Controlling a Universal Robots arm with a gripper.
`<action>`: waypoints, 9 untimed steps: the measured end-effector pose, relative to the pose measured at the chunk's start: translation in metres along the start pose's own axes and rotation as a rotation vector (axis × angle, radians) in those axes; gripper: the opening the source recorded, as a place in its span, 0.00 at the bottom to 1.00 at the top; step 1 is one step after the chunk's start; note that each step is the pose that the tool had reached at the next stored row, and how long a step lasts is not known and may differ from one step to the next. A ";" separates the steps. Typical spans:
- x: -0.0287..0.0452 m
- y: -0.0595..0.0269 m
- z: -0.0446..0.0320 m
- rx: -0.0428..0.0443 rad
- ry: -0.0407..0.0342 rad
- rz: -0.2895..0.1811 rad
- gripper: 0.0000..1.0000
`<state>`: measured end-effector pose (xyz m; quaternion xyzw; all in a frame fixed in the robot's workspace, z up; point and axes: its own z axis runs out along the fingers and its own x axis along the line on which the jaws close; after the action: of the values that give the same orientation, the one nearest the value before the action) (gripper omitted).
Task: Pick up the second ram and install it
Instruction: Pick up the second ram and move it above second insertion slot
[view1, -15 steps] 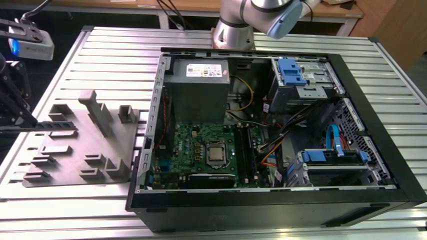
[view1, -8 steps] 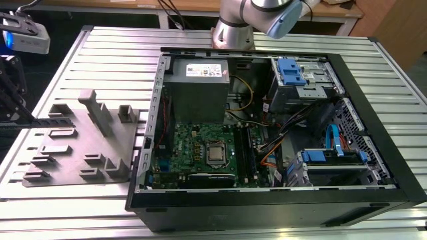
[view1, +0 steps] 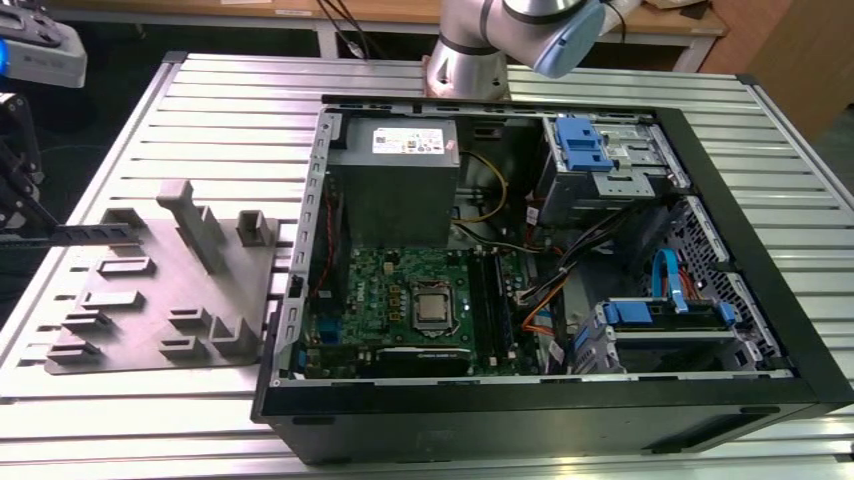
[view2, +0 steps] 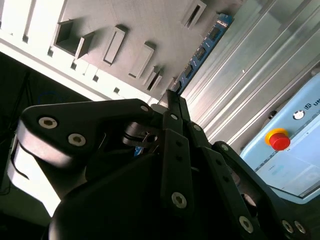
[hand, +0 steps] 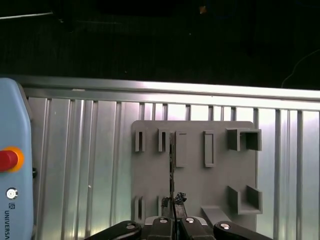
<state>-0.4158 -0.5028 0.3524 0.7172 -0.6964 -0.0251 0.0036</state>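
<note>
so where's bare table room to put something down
Exterior view: bare table between holder plate and arm base, and along the plate's lower edge. Crowded: inside the computer case, and over the plate, where the gripper holds the memory stick.

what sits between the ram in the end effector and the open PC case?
Exterior view: the grey fixture plate with upright holders, then a bare strip of slatted table, lie between the second ram and the PC case.

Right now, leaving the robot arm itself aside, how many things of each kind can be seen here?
computer case: 1
grey holder plate: 1
second ram, held in the gripper: 1
control box with a red button: 1
Total: 4
</note>
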 end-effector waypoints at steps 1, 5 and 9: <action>0.0000 0.0001 -0.0019 0.0000 0.0000 0.000 0.09; -0.0003 0.0004 -0.0100 0.0000 0.0000 0.000 0.09; -0.0006 0.0007 -0.0182 0.0000 -0.0001 0.000 0.09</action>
<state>-0.4157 -0.5028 0.3706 0.7172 -0.6964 -0.0252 0.0035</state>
